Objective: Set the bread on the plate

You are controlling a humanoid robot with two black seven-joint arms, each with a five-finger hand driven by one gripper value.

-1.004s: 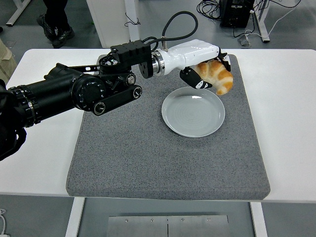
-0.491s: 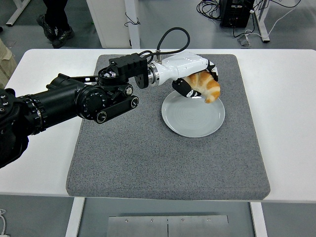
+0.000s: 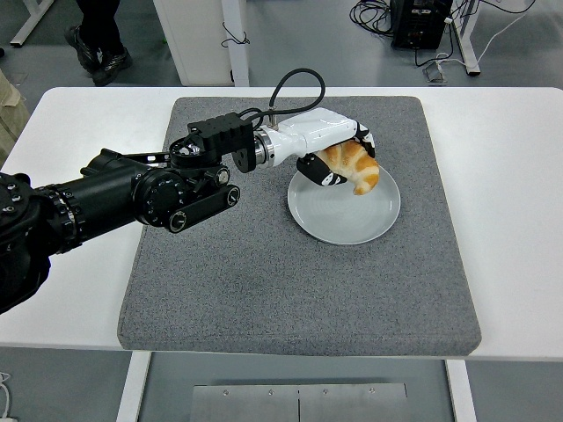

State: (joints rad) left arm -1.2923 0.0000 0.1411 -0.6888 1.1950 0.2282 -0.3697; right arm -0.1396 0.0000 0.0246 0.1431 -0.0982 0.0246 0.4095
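Left arm enters from the left edge, black segmented body, reaching forward and right across the white table and over the grey mat. Black wrist block, then a white forearm shell with a black cable looping up above it. Left hand sits at the far-left rim of the plate, fingers curled around the bread, grasping it. Bread is a golden-brown croissant, curved, its lower tip pointing down toward the plate; it lies over the plate's upper portion, held in the hand. Cannot tell whether the tip touches the plate surface. Plate is pale grey-green, round, resting on the mat right of centre, its near and right parts bare. Right arm not in view. At the top left of the frame, a person's legs and dark shoes stand on the floor beyond the table. Cables and a dark box on the floor at top right.
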